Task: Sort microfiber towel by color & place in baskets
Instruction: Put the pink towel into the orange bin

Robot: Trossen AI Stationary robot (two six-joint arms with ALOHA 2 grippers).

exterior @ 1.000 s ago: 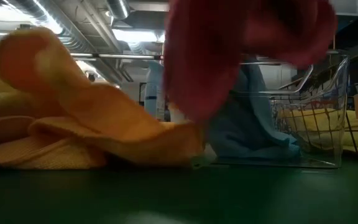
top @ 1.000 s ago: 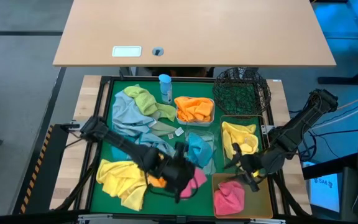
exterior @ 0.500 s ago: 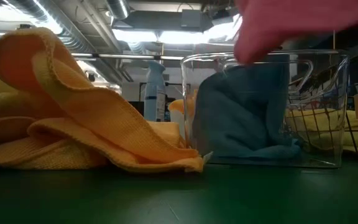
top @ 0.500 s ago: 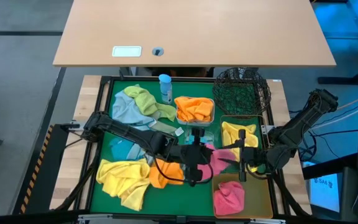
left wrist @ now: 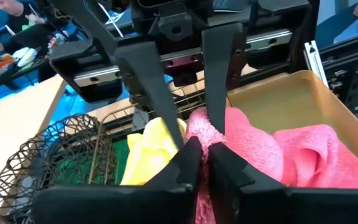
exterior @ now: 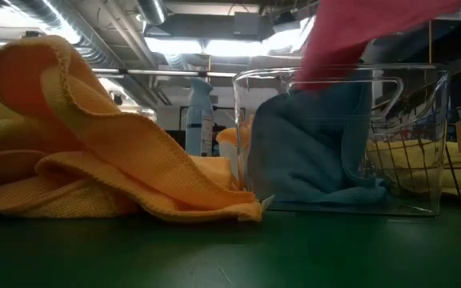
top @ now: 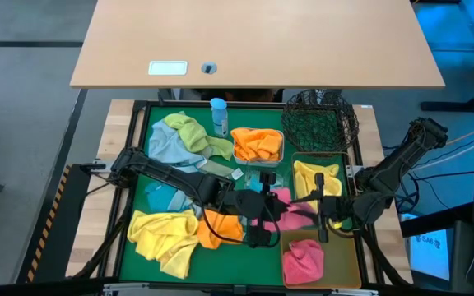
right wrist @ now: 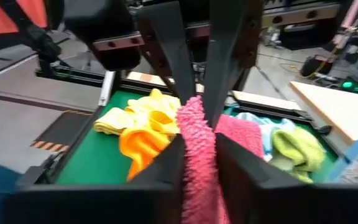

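High view: pink towel [top: 290, 207] stretched in the air between both arms, over the gap between the clear tub [top: 263, 186] and the amber tub [top: 322, 256]. A handover, by the look of it.

Left pincer [top: 263, 215] clamped on the towel's left end; left wrist view shows its fingers pressed together on pink pile. Right pincer [top: 321, 215] closing on the right end; right wrist view shows both fingers still slightly open around a fold of the same cloth.

Amber tub, near right, already holds one pink towel [top: 304, 256]. Rectangular wire basket [top: 336, 161] just beyond it holds yellow; white tub [top: 280, 135] holds orange; clear tub holds teal. Black mesh basket [top: 319, 115], far right, looks empty. On the green tabletop [top: 142, 201]: orange towel [top: 220, 228] and yellow towel [top: 164, 234] near left, green and grey-blue cloths far left.

Risks, as judgement:
- Both pincers pull at once: cloth strains, or slips from the weaker grip.
- Left lets go late: towel drags toward the clear tub.
- Trailing end drapes over the amber tub's rim instead of dropping inside.
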